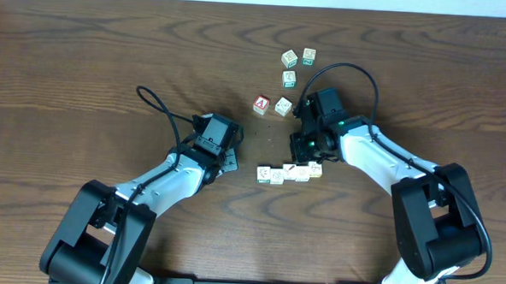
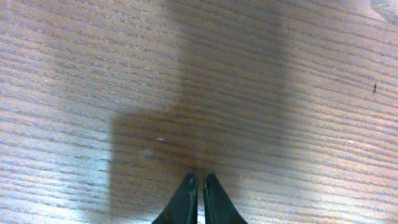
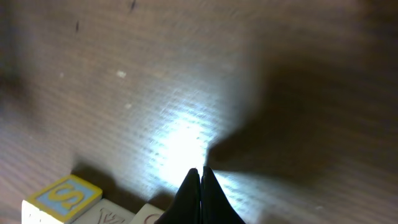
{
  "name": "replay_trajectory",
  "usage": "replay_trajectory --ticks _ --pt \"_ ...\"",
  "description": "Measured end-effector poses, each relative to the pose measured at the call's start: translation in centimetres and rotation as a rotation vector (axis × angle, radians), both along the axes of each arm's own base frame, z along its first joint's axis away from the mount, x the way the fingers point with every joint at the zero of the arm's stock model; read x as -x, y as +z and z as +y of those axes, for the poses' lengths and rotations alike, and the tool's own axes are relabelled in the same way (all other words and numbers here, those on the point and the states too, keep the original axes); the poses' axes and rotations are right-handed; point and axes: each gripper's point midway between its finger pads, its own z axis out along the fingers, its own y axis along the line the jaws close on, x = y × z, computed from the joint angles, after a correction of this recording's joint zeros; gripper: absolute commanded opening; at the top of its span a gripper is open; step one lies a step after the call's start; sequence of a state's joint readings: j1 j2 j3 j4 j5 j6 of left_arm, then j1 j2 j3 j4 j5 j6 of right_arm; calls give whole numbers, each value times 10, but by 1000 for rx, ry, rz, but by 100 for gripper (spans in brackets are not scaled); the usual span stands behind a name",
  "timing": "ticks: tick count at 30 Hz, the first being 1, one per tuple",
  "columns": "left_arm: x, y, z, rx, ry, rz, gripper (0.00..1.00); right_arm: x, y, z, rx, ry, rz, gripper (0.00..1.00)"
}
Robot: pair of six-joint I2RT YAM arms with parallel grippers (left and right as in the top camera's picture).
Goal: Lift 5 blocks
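1. The five blocks (image 1: 290,172) lie in a short, slightly bowed row on the table (image 1: 85,58), in front of the right arm. They sit side by side and seem to touch one another.
2. The right gripper (image 3: 200,171) hangs just beside the row. Its jaws are pressed together with nothing between them. In its wrist view the S block (image 3: 62,196) and two neighbours sit at the lower left, close to the tips but apart from them.
3. The left gripper (image 2: 199,177) is on the row's left, apart from it, with its jaws likewise closed and empty. Its wrist view shows only bare wood.
4. The A cube (image 1: 261,105) and four loose cubes (image 1: 289,78) lie farther back, well apart from the row.
5. Handling, as I judge it: the blocks are small wooden cubes, so they are light, stiff and not fragile. Their faces look smooth and printed, so they probably slide easily on each other and on the table.
6. Where to hold, as I judge it: a single block suits a pinch across two opposite flat faces, not the corners. To take the row as one, press on the two outer end faces along the row's line, one gripper at each end.
7. Risk: the bow in the row makes it likely to buckle under an end squeeze, so straightening it first should help.
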State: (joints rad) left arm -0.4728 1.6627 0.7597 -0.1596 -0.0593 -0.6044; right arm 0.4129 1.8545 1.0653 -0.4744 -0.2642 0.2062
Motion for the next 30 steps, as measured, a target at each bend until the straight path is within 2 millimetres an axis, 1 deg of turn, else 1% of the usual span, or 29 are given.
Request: replay_trajectory --ticks 3,7,30 --pt "0 0 0 0 0 0 8 5 0 7 -3 21 5 1" --pt "0 0 0 0 0 0 8 8 0 11 -6 33 9 1" --pt "0 0 0 0 0 0 8 21 -4 4 20 32 66 1"
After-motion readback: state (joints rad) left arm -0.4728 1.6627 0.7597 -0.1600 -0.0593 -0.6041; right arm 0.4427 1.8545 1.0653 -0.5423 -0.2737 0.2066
